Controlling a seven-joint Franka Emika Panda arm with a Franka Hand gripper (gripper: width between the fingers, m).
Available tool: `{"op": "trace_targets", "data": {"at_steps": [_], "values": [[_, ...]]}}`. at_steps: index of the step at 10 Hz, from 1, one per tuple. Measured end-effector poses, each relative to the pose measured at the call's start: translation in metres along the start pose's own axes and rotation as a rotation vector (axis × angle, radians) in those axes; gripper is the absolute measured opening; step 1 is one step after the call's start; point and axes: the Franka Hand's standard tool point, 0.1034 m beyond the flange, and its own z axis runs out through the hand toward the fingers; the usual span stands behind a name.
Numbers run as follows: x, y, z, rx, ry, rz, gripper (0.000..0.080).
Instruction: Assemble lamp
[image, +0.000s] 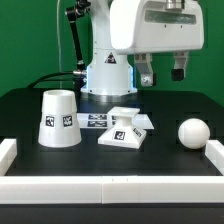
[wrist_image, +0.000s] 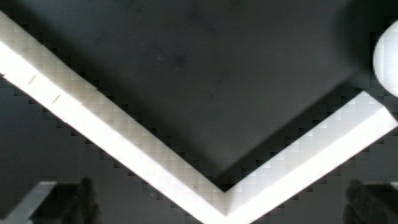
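Observation:
In the exterior view the white cone shade (image: 59, 119) stands on the black table at the left. The stepped square base (image: 127, 129) lies in the middle, with tags on its faces. The ball-headed bulb (image: 192, 132) lies at the right. My gripper (image: 163, 72) hangs open and empty high above the table, up between the base and the bulb. In the wrist view my two dark fingers (wrist_image: 57, 200) show at the picture's edge, wide apart with nothing between them. A curved white edge of the bulb (wrist_image: 390, 55) shows at the side.
The marker board (image: 96, 120) lies behind the base. A white wall (image: 110, 186) borders the table's front, with side pieces running back at both ends; its corner (wrist_image: 214, 170) fills the wrist view. The white robot pedestal (image: 108, 72) stands at the back.

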Motion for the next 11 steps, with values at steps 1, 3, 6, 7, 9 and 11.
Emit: {"op": "trace_targets", "data": {"at_steps": [1, 3, 6, 7, 9, 11], "values": [[-0.007, 0.0, 0.0, -0.001, -0.001, 0.01, 0.07], [-0.048, -0.014, 0.001, -0.015, -0.016, 0.049, 0.07], [-0.066, -0.026, 0.006, -0.012, -0.029, 0.296, 0.07], [-0.066, -0.026, 0.006, -0.012, -0.029, 0.353, 0.07], [-0.067, -0.026, 0.007, -0.009, -0.026, 0.514, 0.07], [-0.081, -0.032, 0.014, -0.007, -0.04, 0.756, 0.07]]}}
